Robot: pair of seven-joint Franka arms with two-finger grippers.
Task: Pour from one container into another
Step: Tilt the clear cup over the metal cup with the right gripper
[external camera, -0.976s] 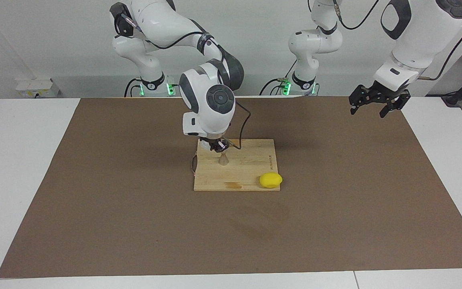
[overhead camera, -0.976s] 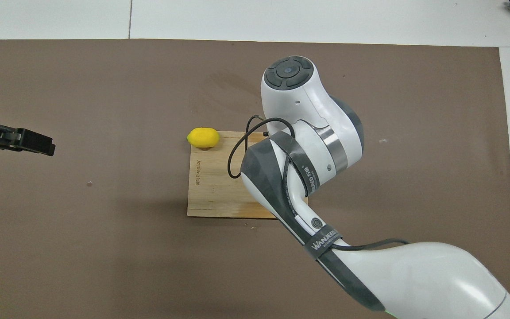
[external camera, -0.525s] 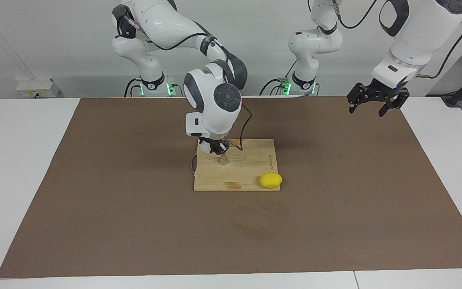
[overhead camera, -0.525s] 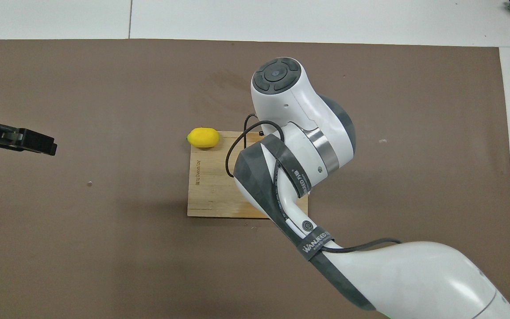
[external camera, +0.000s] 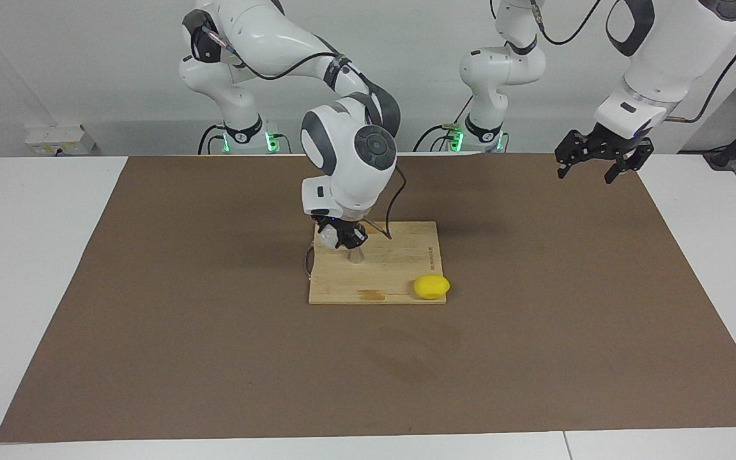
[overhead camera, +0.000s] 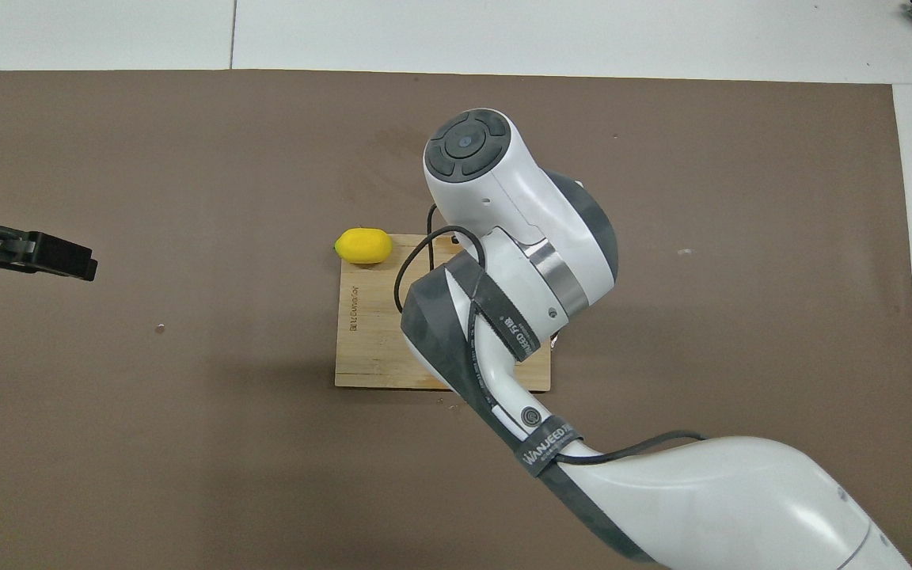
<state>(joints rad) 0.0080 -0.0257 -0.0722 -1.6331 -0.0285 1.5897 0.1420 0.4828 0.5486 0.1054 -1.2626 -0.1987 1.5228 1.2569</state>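
My right gripper (external camera: pixel 342 237) hangs low over the wooden board (external camera: pixel 400 271), shut on the small clear glass cup (external camera: pixel 326 238). The cup is held just above the grey metal jigger (external camera: pixel 356 255). The jigger stands upright on the board, directly under the gripper. In the overhead view the right arm's wrist hides the cup, the jigger and the gripper. My left gripper (external camera: pixel 601 163) waits open in the air over the mat's side at the left arm's end, and shows at the edge of the overhead view (overhead camera: pixel 52 257).
A yellow lemon (external camera: pixel 431 287) (overhead camera: pixel 362 245) sits at the board's (overhead camera: pixel 369 332) corner, farther from the robots than the jigger. A brown mat (external camera: pixel 214 332) covers the white table. A black cable loops from the right wrist over the board.
The right arm's wrist has swung toward the left arm's end while the gripper stays over the jigger with the cup. The left gripper has risen slightly.
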